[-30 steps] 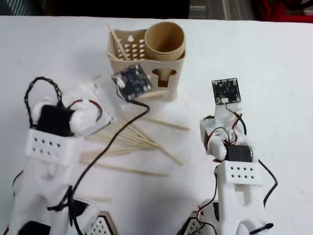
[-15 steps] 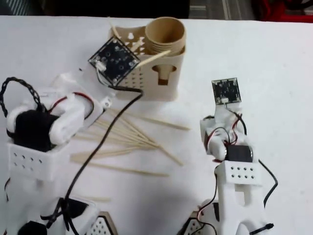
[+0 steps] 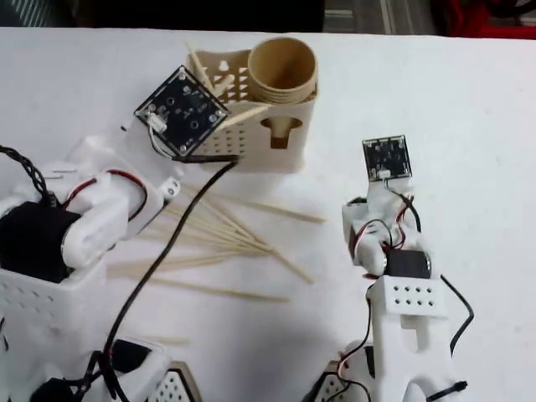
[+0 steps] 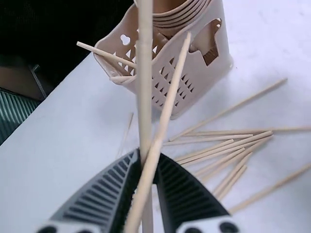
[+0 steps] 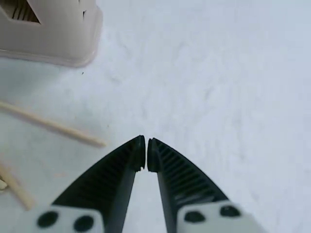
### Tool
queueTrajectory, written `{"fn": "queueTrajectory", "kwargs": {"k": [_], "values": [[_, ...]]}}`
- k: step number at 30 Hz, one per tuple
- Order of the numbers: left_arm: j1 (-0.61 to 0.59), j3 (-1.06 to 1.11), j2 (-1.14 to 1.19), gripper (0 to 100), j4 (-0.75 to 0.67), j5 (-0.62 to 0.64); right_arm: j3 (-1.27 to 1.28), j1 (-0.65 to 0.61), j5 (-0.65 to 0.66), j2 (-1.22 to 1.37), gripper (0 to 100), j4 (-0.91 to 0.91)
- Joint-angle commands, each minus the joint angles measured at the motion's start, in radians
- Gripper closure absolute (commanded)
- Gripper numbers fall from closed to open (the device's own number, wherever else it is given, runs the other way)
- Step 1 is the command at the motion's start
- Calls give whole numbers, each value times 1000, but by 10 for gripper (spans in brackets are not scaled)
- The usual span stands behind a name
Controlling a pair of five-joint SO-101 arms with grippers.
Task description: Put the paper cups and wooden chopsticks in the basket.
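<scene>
Pinching two wooden chopsticks [image 4: 166, 99] between its jaws, the left tool [image 4: 147, 159] is seen raised above the counter [image 3: 469, 100], just beside the basket [image 3: 297, 151]. The two sticks are crossed at the jaws. Their far ends are pointed toward the basket, and one tip is seen over its rim in the high view.

A stack of paper cups [image 3: 283, 69] is found upright in the basket compartment nearer the right arm. A few tilted sticks [image 3: 198, 65] are leaned in the other compartment, with their ends above the rim.

Loose chopsticks [image 3: 224, 236] are scattered flat on the counter in front of the basket, between the two arms.

The right tool [image 5: 146, 154] is clenched on nothing, with its fingertips touching. It is held low over bare counter, apart from the basket, and one loose stick is noted close by.
</scene>
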Motion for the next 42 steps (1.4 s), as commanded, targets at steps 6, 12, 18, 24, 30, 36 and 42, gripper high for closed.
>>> {"fn": "queueTrajectory", "kwargs": {"k": [6,12,18,24,30,36,42], "values": [[-1,-32,-56,977,43,6,-35,-8,-2,-42,978,33],[8,-23,-154,977,20,14,-21,-51,0,-173,978,116],[10,-18,-168,977,-107,137,63,-51,-2,-288,978,82],[10,-15,-166,977,-342,256,109,-53,-5,-328,978,44],[10,77,-166,977,-667,439,110,-53,-6,-326,978,39],[10,341,-166,977,-1100,528,110,-53,-6,-326,978,39],[51,505,-120,977,-1418,529,110,-53,-6,-326,978,39]]}}
